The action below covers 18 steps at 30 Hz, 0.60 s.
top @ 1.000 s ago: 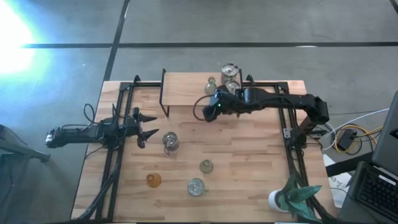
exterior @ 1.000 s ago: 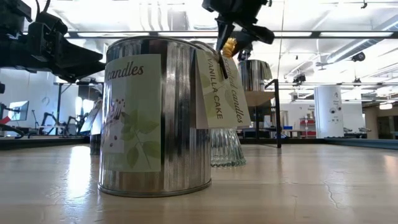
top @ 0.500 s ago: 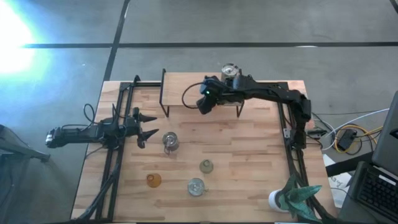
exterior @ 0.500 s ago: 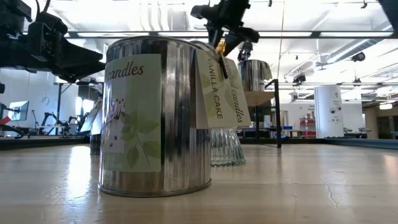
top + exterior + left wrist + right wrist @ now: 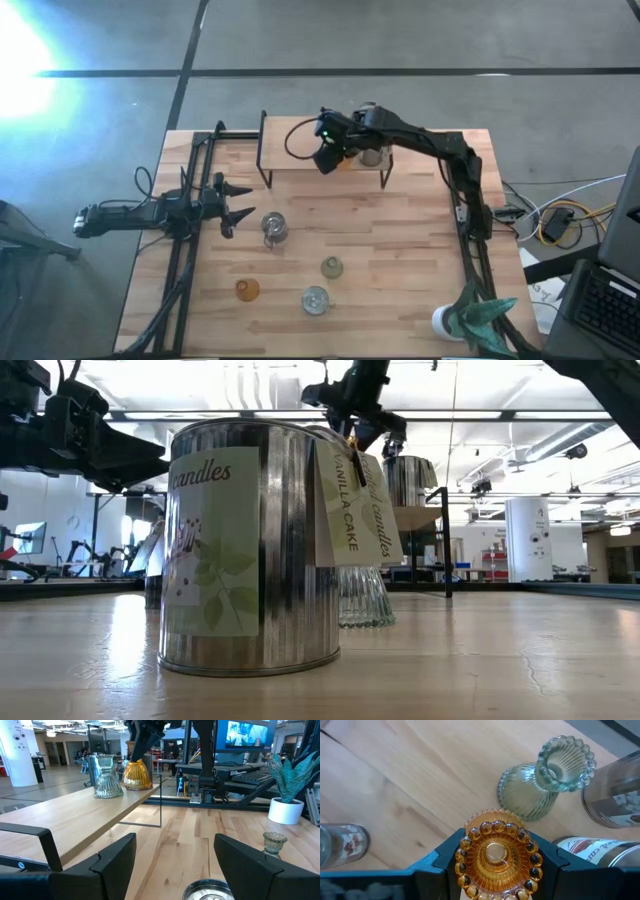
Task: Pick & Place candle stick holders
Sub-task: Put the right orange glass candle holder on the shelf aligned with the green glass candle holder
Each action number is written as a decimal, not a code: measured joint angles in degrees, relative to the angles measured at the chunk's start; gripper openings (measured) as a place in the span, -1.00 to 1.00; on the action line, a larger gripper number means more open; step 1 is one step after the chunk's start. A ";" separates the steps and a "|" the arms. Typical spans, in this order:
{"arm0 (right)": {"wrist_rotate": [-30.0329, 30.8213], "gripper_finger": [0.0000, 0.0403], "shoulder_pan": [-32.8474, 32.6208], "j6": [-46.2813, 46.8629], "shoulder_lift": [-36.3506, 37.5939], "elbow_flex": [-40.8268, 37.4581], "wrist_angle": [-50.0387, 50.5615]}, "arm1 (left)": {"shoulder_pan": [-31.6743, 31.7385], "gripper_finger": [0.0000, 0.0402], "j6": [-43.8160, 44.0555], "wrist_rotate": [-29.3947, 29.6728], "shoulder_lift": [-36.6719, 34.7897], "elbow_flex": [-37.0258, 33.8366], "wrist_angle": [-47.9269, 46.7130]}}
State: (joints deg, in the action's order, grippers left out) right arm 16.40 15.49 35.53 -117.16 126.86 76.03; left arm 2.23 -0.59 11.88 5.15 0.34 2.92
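So my right claw (image 5: 495, 857) clamped an amber holder (image 5: 495, 854) over the shelf (image 5: 300, 150); left claw (image 5: 232, 203) idled open, two holders and two candle tins remained on the desk (image 5: 400, 260).

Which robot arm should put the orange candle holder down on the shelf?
The right one. Its pincer is already shut around the orange holder over the shelf, beside the green one. The left pincer waits open, far off.

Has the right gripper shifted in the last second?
Yes. The right gripper, shut on the amber holder, has moved farther back over the raised shelf, toward the tins there.
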 joint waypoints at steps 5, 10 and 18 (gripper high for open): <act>-1.66 -0.25 1.39 -1.10 0.00 -0.35 -1.11 | 0.01 0.36 -0.01 0.00 0.00 0.00 0.00; -2.48 -0.25 2.31 -2.37 -0.02 -0.50 -2.73 | 0.00 0.36 -0.01 0.00 -0.01 0.00 0.00; -4.33 -0.25 3.91 -2.56 -0.04 -1.49 -3.72 | 0.01 0.36 0.01 0.00 0.00 0.00 0.00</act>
State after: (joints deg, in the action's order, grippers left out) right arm 12.07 19.40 32.97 -117.21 125.37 72.31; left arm 2.24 -0.58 11.88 5.15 0.34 2.92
